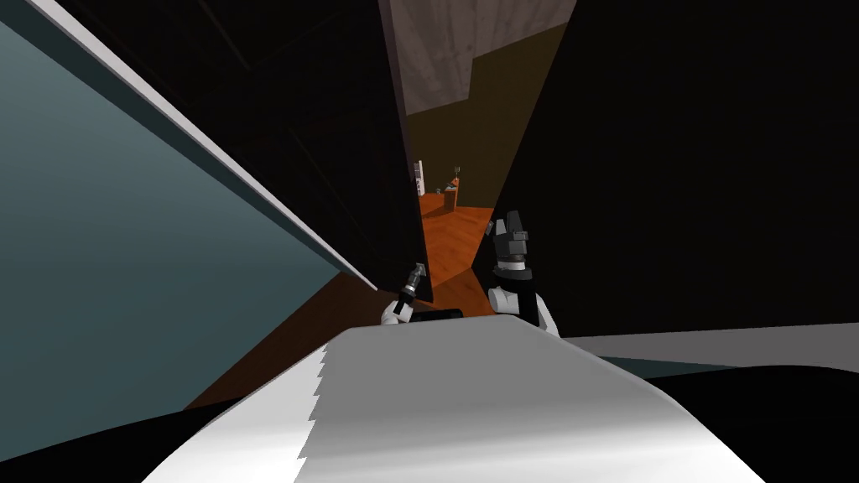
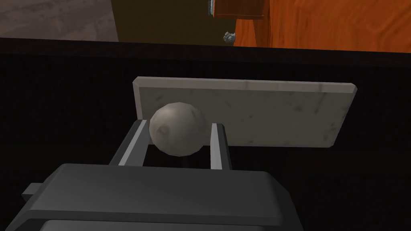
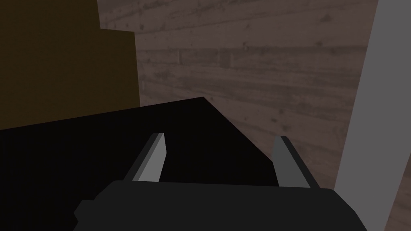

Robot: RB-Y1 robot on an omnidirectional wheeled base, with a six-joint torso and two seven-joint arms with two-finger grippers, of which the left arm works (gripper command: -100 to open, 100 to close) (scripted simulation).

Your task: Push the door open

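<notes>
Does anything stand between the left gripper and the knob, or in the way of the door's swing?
Nothing visible. The left gripper is shut on the knob, and the floor past the door is bare nearby. What lies behind the leaf is hidden.

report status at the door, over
Left jaws shut on knob. Right jaws open, holding nothing. Door ajar, orange floor showing through the gap. No block seen there.

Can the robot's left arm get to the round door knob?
Yes, it looks that way. The left end effector has its fingers closed against both sides of the round knob on the dark door, with nothing in between.
</notes>
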